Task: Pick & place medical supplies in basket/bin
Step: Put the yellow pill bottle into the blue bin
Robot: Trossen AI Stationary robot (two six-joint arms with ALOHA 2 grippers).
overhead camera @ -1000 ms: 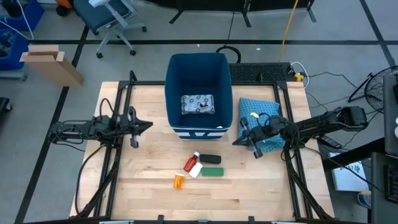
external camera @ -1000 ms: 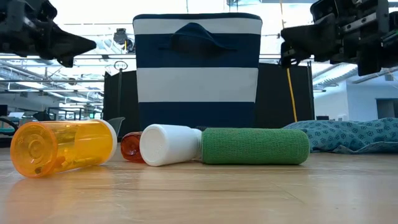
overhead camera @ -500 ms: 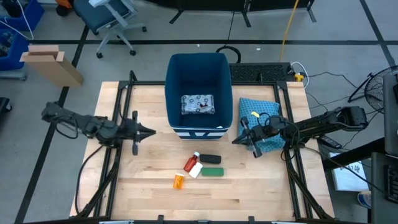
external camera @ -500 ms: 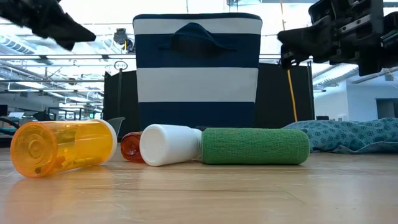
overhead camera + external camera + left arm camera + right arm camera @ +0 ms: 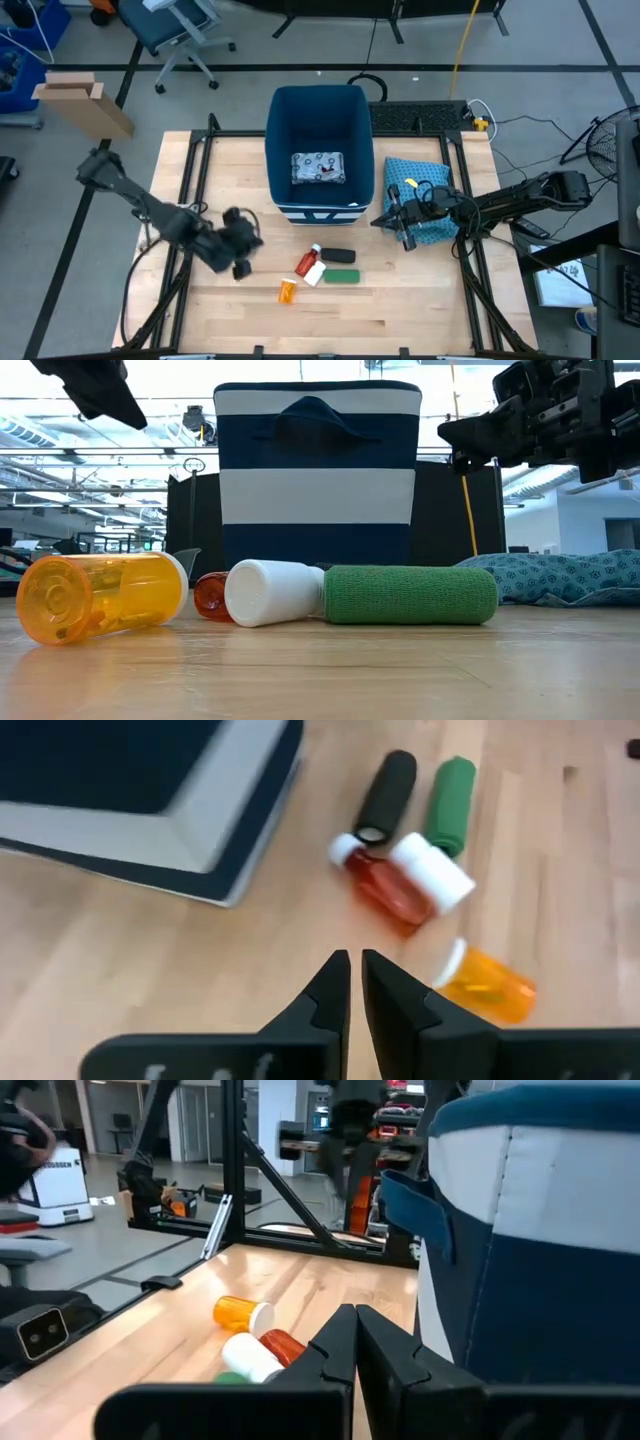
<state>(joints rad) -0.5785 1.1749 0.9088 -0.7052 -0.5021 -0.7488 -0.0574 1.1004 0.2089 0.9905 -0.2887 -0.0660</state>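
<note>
The supplies lie in a cluster on the table in front of the bin: the red bottle (image 5: 307,263) with its white cap, a white tube (image 5: 316,274), a black oblong (image 5: 338,256), a green oblong (image 5: 341,276) and the orange pill bottle (image 5: 288,291). A flat white packet (image 5: 318,167) lies on the floor of the dark-blue bin (image 5: 318,110). My left gripper (image 5: 258,240) is shut, touches nothing and hovers left of the cluster, tipped down toward it (image 5: 355,965). My right gripper (image 5: 375,222) is shut and hangs in the air by the bin's right front corner (image 5: 355,1320).
A blue patterned cloth (image 5: 415,205) lies right of the bin, under the right arm. Black frame rails (image 5: 190,190) run along both sides of the table. Bare wood shows near the front edge (image 5: 330,325).
The left arm has swung from the table's left side toward the near edge and right, toward the cluster of supplies. Its gripper has tipped downward and stays shut. The supplies and the bin have not moved.
</note>
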